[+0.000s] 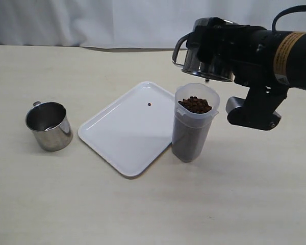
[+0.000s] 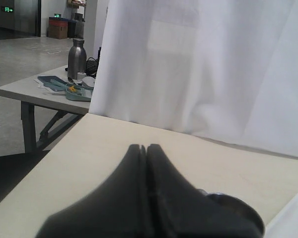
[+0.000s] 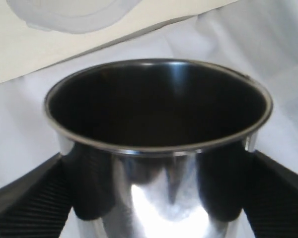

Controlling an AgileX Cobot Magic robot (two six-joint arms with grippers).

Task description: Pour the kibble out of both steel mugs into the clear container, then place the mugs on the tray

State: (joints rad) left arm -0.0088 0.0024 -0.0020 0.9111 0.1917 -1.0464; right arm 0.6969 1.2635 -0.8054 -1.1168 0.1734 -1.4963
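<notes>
My right gripper [image 1: 214,43] is shut on one steel mug [image 1: 206,61] and holds it in the air, tipped just above the clear container [image 1: 194,132]. In the right wrist view this mug [image 3: 159,148] fills the frame between both fingers [image 3: 30,198], and its inside looks dark with no kibble showing. Kibble [image 1: 195,104] fills the container almost to its rim. The other steel mug [image 1: 49,126] stands upright on the table at the left. The white tray [image 1: 117,138] lies between them. My left gripper [image 2: 146,148] is shut on nothing, well above the table, and is out of the exterior view.
One loose pellet [image 1: 149,104] lies on the tray. The container stands against the tray's right edge. A white curtain [image 1: 92,20] hangs behind the table. In the left wrist view a mug rim [image 2: 238,210] and a tray corner [image 2: 293,218] show beside the fingers.
</notes>
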